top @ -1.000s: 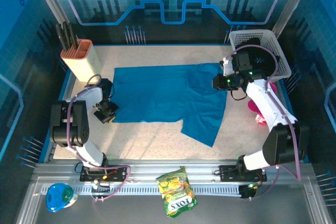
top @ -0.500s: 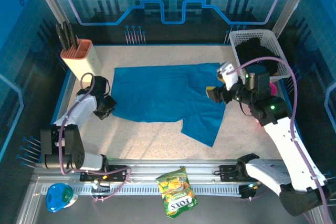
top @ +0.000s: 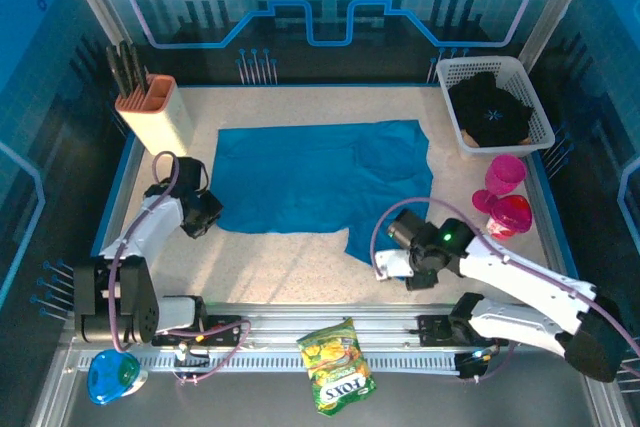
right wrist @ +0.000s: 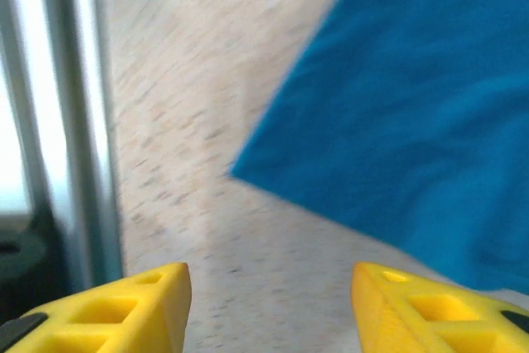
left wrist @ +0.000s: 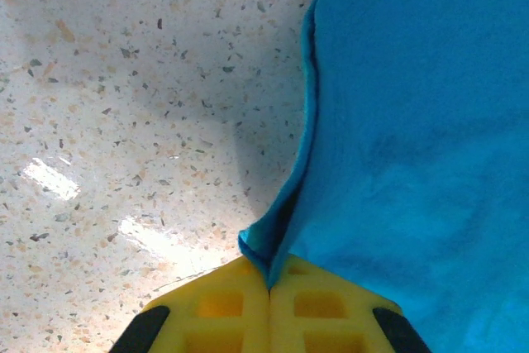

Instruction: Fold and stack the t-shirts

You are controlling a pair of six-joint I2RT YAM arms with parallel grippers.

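Left gripper (left wrist: 269, 277): you will see its yellow fingers pressed together on a fold of the teal-blue t-shirt (top: 320, 172), pinched at the shirt's 9 o'clock edge, while the rest of the garment lies spread on the speckled table (top: 290, 267) at centre. Right gripper (right wrist: 269, 287): its fingers stand apart, low over bare table just off the shirt's 5 o'clock corner. The black t-shirt (top: 490, 112) lies bundled in the white basket (top: 505, 146) at the table's 2 o'clock.

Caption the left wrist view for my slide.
Left jaws pinching the edge of the teal shirt, speckled table alongside.
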